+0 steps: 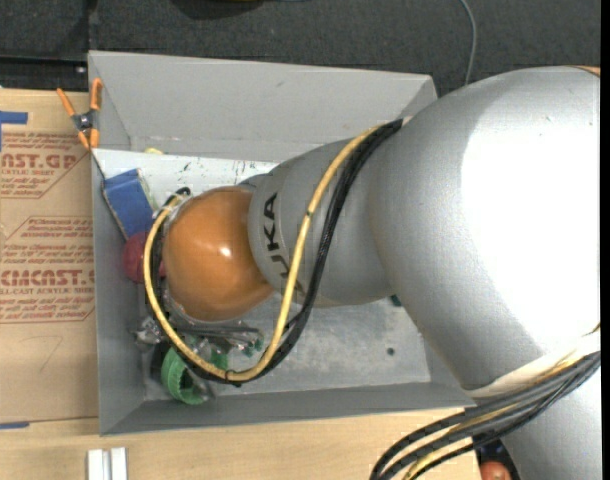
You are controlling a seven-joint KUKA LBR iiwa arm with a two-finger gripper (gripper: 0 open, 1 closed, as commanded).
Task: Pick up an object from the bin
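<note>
A blue box-shaped thing [125, 200] lies at the bin's left wall, towards the back. Just in front of it, a dark red rounded thing [134, 258] shows partly from under the arm's orange cover. A green ring-shaped thing [181, 376] sits in the front left corner. My gripper [203, 342] shows as dark metal parts under the front edge of the cover. It is low in the bin's left half, between the red thing and the green one. What lies directly beneath it is hidden.
The arm reaches in from the right and covers most of the bin's middle and right. A white sheet with markings lies along the back of the floor. Bare grey floor shows at the front right.
</note>
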